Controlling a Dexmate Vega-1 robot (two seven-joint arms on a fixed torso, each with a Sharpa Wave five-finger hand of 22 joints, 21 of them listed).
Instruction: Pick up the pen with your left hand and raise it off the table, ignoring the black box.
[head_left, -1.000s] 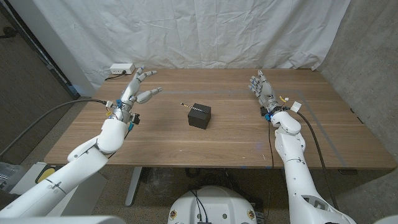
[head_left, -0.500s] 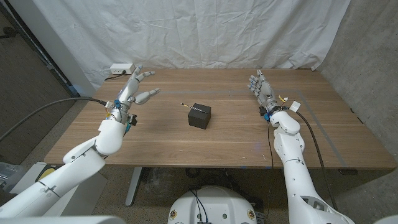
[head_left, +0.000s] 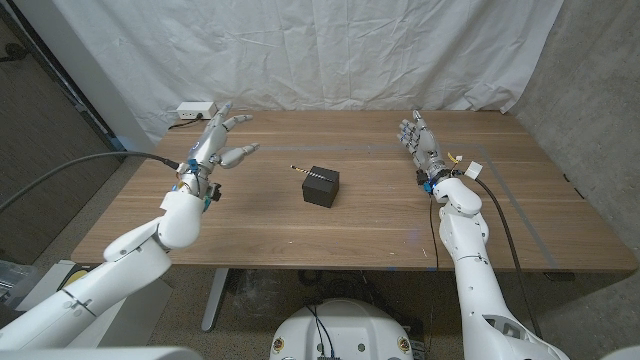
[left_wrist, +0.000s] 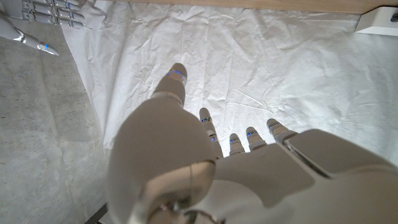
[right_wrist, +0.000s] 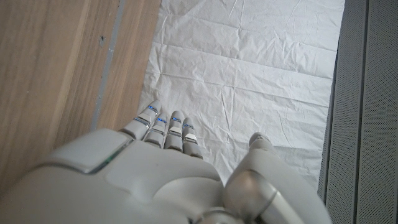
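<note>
In the head view the left hand (head_left: 215, 143) hangs over the upper left part of the wooden table (head_left: 380, 215), fingers spread apart and holding nothing, thumb angled toward the middle of the frame. The left wrist view shows the same hand (left_wrist: 211, 168) from behind, fingers fanned against the creased white cloth (left_wrist: 261, 68) that hangs behind the table.

The pen (head_left: 299, 169) lies on top of the black box just left of centre, a thin dark stick; its far end seems to touch or slip behind the upper left corner of the black box (head_left: 321, 186), though it is too small here to be sure. It sits well apart from the left hand, to that hand's right in the frame.

The right hand (head_left: 421, 142) stands at the upper right of the table, fingers straight, close together and reaching toward the backdrop, gripping nothing. In the right wrist view this hand (right_wrist: 155, 168) shows with its fingers extended beside the table's edge. A white power strip (head_left: 193, 110) sits at the table's far left corner.
</note>
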